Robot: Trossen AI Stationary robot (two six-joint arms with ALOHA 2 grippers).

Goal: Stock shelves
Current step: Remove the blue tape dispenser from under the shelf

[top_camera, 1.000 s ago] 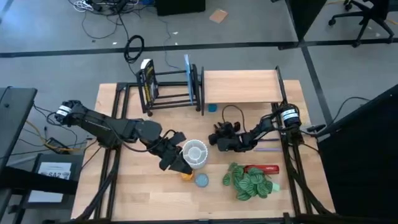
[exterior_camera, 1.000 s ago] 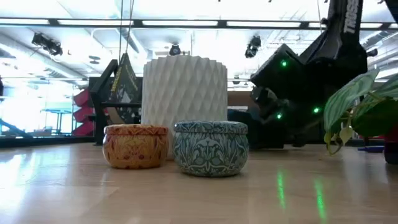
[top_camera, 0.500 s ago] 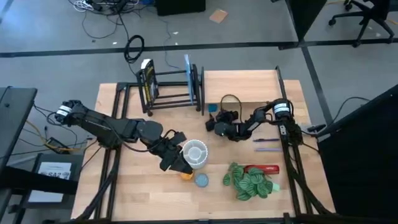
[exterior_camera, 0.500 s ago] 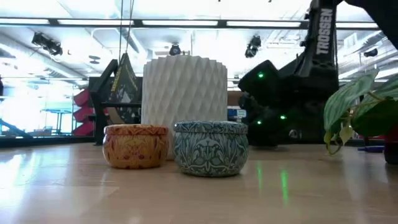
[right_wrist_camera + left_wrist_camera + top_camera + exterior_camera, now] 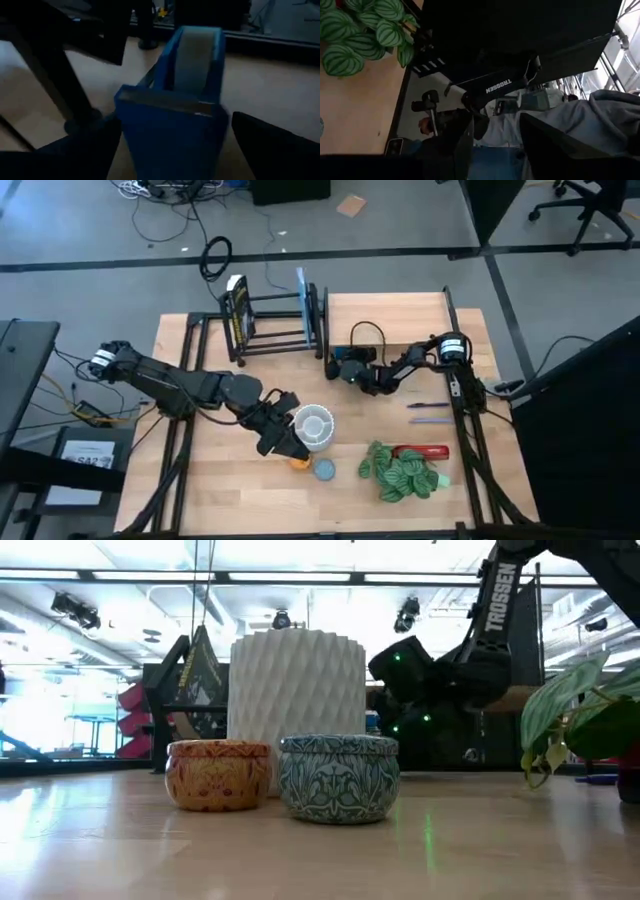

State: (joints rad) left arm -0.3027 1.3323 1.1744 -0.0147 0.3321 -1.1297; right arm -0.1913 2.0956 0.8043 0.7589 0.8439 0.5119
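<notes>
The right tool (image 5: 343,369) reaches to the far middle of the worktop (image 5: 200,490), just under the left end of the wooden shelf (image 5: 385,318) and beside the black rack (image 5: 278,320). In the right wrist view its fingers (image 5: 272,147) stand apart on either side of a blue tape dispenser (image 5: 172,107), close but not clearly pressing it. The dispenser (image 5: 342,353) sits on the worktop by the rack's right end frame.

The left tool (image 5: 285,435) lies near the middle of the worktop, right beside a white ribbed cup (image 5: 313,425); I cannot tell whether its fingers are apart or together. An orange tin (image 5: 300,461) and a blue tin (image 5: 325,470) stand just near of the cup, side by side in the low view.

The rack holds a dark box (image 5: 236,315) upright at its left end and a thin blue item (image 5: 301,292) towards its right. The wooden shelf's top is bare. A leafy plant (image 5: 400,470) and a red item (image 5: 425,451) lie at the near right.
</notes>
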